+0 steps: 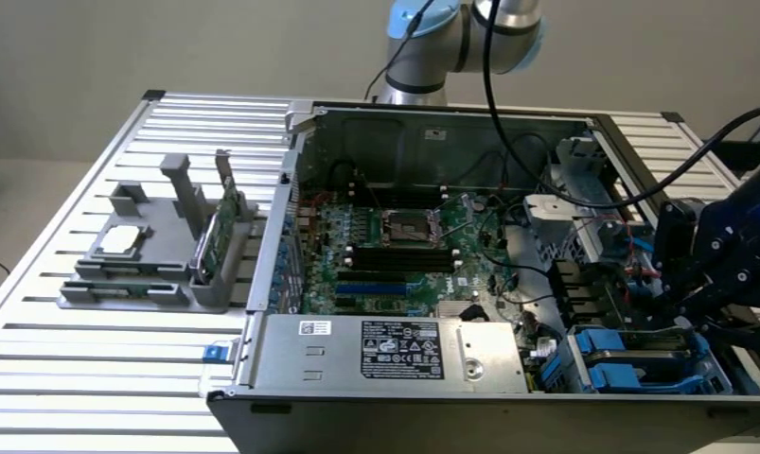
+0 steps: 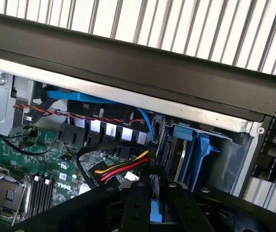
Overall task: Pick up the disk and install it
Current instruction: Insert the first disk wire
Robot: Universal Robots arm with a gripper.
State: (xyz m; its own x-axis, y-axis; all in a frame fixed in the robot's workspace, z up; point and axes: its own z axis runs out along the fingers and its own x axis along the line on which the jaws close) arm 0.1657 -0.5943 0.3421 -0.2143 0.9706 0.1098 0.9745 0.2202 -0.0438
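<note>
- The arm's base [image 1: 443, 47] rises behind the open computer case [image 1: 354, 397]. Its dark wrist section hangs over the case's corner on the exterior view's right.
- The end effector [image 2: 156, 209] points down into that corner, just above the drive bay [image 1: 632, 364] with its blue plastic carriers.
- In the wrist view I see its two black fingers [image 2: 138, 208] standing close together, clamped on a narrow dark edge. I take this for the frame of the disk [image 2: 156, 213].
- That puts the disk in the grip, edge-on, right at the drive bay and beside the blue carriers. I cannot tell whether it already touches the bay.
- A bundle of red, yellow and black wires [image 2: 123, 169] runs up to the fingers' side.
- On the green motherboard [image 1: 393, 246], white lettering in the wrist view looks like "DELL".
- The grey power supply [image 1: 393, 350] lies along the near side of the case. It carries a black label and a smaller white one, and I cannot read either.
- A grey holder [image 1: 140, 274] sits on the slatted surface [image 1: 51, 359], towards the exterior view's left. It has a thin green card [image 1: 216, 236] standing upright in it and a small square chip [image 1: 123, 241] lying flat.
</note>
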